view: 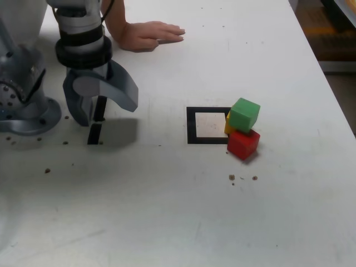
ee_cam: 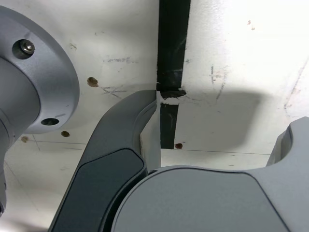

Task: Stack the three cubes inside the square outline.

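Gripper [view: 97, 108] wide, empty, over tape strip [view: 95, 132]; green cube [view: 245, 114], yellow cube [view: 229, 123], red cube [view: 243, 143] clustered together, beside square outline [view: 192, 125]; judged pre-approach, reach across next.

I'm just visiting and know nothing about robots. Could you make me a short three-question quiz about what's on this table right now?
1. True or false: the green cube lies flat on the table.
2. Where are the cubes relative to the square outline? A) inside it B) at its edge on the exterior view's right C) beside the robot base
3. Is the gripper holding anything?

Key:
1. False. It sits tilted on the yellow cube and red cube.
2. B
3. No. It is open and empty, over a black tape strip, far from the cubes.
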You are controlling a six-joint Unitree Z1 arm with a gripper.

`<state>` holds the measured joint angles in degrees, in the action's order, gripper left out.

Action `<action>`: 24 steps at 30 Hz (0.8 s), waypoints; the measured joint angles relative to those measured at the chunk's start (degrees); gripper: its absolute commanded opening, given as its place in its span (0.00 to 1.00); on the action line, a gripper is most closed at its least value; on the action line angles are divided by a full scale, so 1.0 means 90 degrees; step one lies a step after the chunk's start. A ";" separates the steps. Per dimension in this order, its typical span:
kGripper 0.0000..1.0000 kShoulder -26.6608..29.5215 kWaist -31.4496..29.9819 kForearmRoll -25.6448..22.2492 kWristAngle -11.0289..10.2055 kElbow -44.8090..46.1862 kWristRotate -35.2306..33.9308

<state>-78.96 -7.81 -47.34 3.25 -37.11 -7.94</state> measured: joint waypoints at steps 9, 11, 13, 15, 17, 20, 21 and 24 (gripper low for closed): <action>0.90 -0.0013 0.0000 0.0007 -0.0033 -0.0081 0.0014; 0.90 -0.0016 0.0000 0.0010 -0.0033 -0.0091 0.0015; 0.90 -0.0016 0.0000 0.0010 -0.0033 -0.0094 0.0015; 0.90 -0.0017 0.0000 0.0010 -0.0033 -0.0094 0.0015; 0.90 -0.0020 0.0000 0.0010 -0.0038 -0.0094 0.0015; 0.90 -0.0042 0.0000 0.0009 -0.0057 -0.0119 0.0015; 0.90 -0.0044 0.0000 0.0003 -0.0068 -0.0140 0.0015; 0.90 -0.0068 0.0000 -0.0028 -0.0103 -0.0215 0.0016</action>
<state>-79.57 -7.81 -47.59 2.33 -39.05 -7.80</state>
